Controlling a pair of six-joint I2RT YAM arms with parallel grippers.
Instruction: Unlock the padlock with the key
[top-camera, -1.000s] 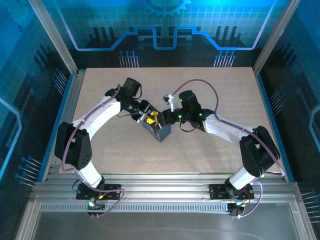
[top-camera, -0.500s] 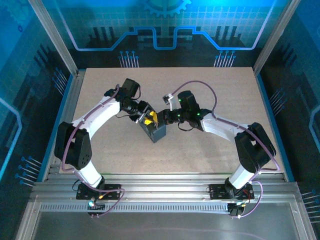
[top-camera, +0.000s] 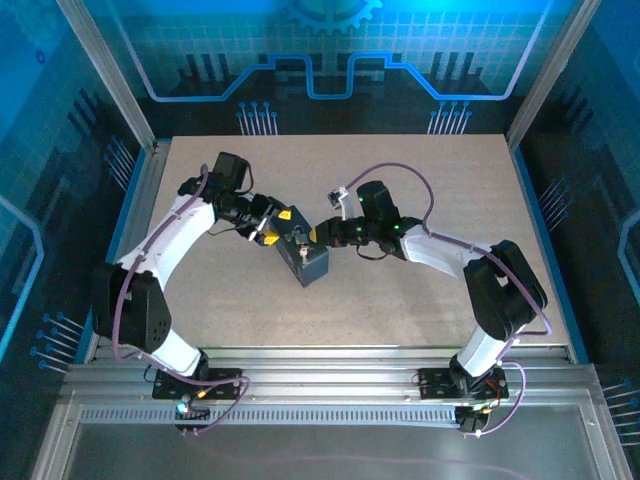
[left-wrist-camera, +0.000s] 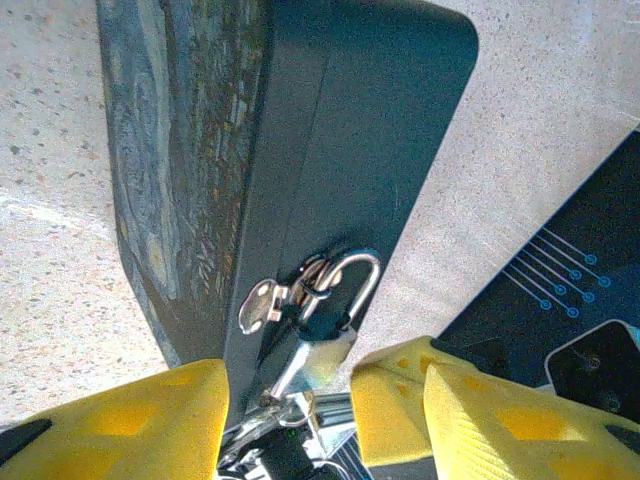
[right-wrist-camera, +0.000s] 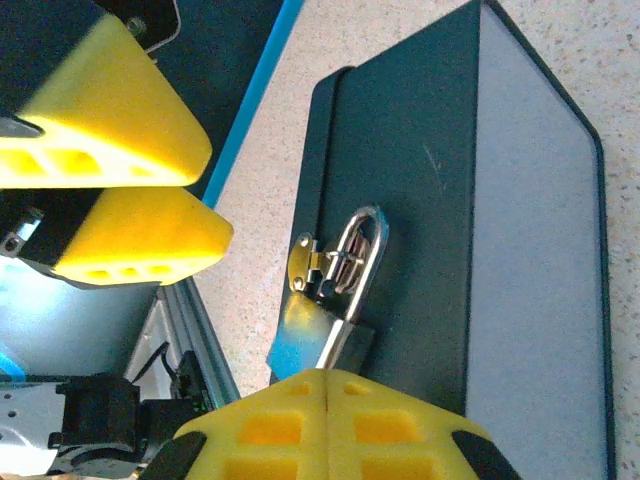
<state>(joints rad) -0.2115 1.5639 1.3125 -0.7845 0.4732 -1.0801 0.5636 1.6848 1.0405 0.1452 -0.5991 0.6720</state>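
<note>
The small silver metal padlock (left-wrist-camera: 328, 360) (right-wrist-camera: 340, 345), with a squarish body and a U-shaped shackle, hung on the narrow dark side of the flat dark blue box (top-camera: 307, 262) (left-wrist-camera: 330, 130) (right-wrist-camera: 400, 150). Its shackle was threaded through the little metal hasp (left-wrist-camera: 265, 300) (right-wrist-camera: 305, 262) on that side. In the left wrist view the lock sat low and centre in the frame, and the box's swirl-painted face ran up the left of it. In the right wrist view the lock sat left of centre and low, beside the box's plain pale face on the right. From above, the box stood on edge near the middle of the speckled beige surface (top-camera: 430, 180), with the arms reaching in from either side. The left gripper (top-camera: 276, 226) (left-wrist-camera: 295, 375) (right-wrist-camera: 215, 195) was just beside the box's upper left end. Its jaws were released and stood well apart, with the lock showing between the yellow pads (left-wrist-camera: 130, 420) and neither pad touching it. The right gripper (top-camera: 322, 236) (right-wrist-camera: 325, 400) came in from the right, its jaws clenched pad to pad directly under the lock body at the bottom of its own view. Whether anything thin was pinched between those pads could not be told.
</note>
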